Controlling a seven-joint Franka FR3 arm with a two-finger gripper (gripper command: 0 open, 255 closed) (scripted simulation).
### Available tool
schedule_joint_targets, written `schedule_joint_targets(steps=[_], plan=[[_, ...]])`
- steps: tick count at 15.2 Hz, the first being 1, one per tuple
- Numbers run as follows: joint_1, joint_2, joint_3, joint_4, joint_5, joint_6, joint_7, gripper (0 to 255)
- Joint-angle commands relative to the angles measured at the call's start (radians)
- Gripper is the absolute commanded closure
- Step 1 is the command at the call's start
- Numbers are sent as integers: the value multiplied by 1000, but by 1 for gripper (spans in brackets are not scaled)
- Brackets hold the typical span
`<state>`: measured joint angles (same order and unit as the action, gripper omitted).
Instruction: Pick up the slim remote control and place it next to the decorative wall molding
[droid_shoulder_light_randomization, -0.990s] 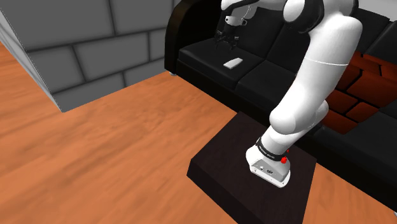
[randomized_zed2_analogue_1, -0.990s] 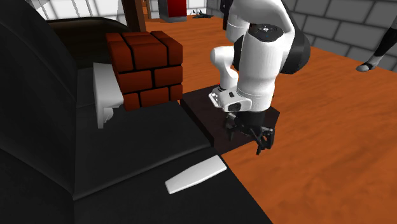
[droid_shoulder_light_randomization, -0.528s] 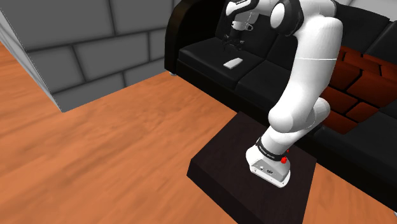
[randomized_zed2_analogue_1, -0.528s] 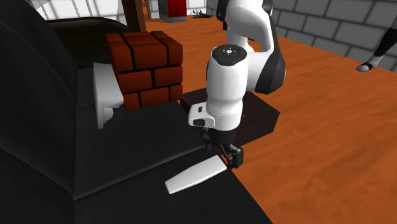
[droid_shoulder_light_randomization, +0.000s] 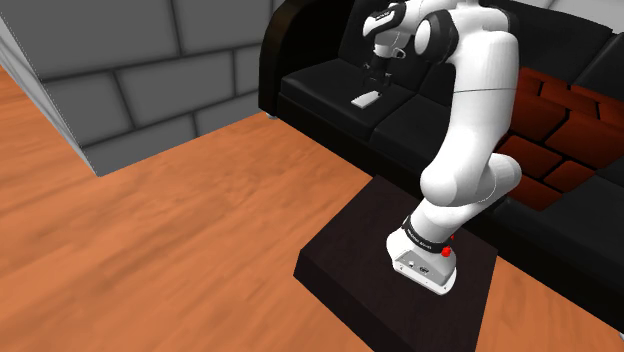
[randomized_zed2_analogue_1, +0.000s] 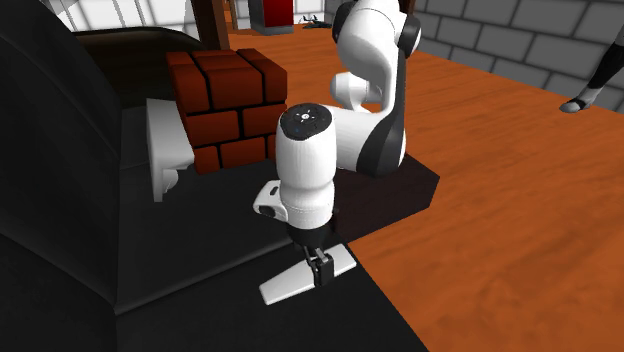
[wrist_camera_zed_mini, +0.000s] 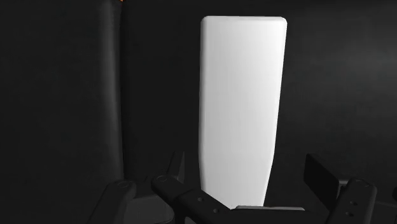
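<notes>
White remote, black sofa

There is one slim white remote and one black sofa. There is one white arm, one dark stand and one black claw, which has two fingers. One block of red bricks can be counted, with one white moulded piece beside it. Farther off in the second exterior view are one dark upright post, one red object and one leg with a pale foot.
</notes>
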<state>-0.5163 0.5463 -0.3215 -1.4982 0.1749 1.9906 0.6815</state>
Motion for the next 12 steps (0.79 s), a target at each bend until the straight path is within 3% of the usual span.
schedule_joint_targets(steps=[1, 5, 12], plan=[[-4, 13, 0, -6, 5, 18, -2, 0], [-6, 35, 6, -34, 13, 67, -7, 0], [-6, 35, 6, -34, 13, 67, -7, 0]])
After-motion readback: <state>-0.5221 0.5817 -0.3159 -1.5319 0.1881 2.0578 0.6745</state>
